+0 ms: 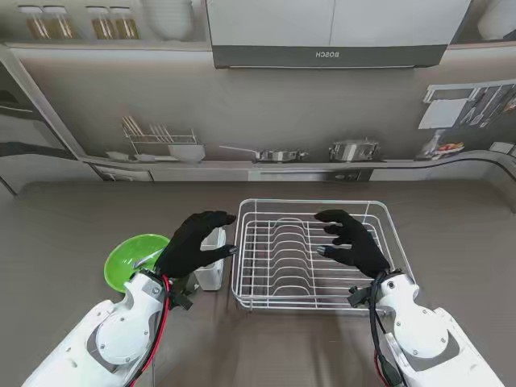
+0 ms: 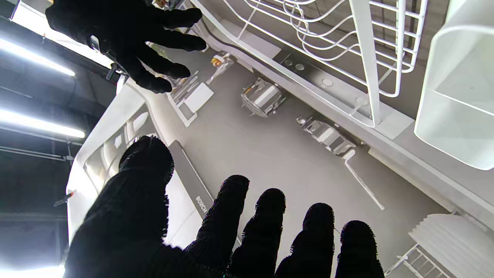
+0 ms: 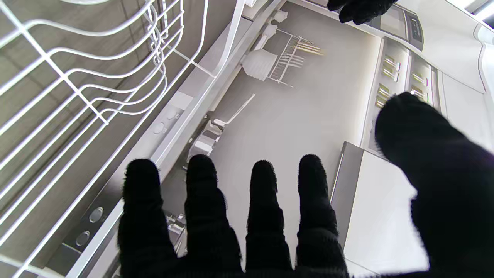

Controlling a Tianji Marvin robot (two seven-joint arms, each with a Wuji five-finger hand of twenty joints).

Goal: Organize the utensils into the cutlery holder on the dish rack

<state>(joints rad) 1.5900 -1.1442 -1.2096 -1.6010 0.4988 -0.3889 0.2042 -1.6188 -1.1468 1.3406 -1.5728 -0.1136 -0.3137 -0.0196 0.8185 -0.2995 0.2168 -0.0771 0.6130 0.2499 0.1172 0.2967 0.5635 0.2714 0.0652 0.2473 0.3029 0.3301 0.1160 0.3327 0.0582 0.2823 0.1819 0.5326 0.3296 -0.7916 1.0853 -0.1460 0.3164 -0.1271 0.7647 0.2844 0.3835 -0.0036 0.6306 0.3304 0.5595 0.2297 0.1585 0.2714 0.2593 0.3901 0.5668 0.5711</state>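
Both our left hand (image 1: 193,243) and right hand (image 1: 351,240) hover with fingers spread, holding nothing, the left beside the cutlery holder, the right over the wire dish rack (image 1: 318,254) mid-worktop; the light, rigid cutlery holder (image 1: 211,260) adjoins its left edge; utensils unseen, presumably slippery, best gripped mid-handle.

stand view overhead, wrist views close, sharing dish rack (image 1: 318,254)

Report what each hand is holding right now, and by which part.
Nothing is held. The left hand hovers open beside the cutlery holder; the right hand hovers open over the dish rack.
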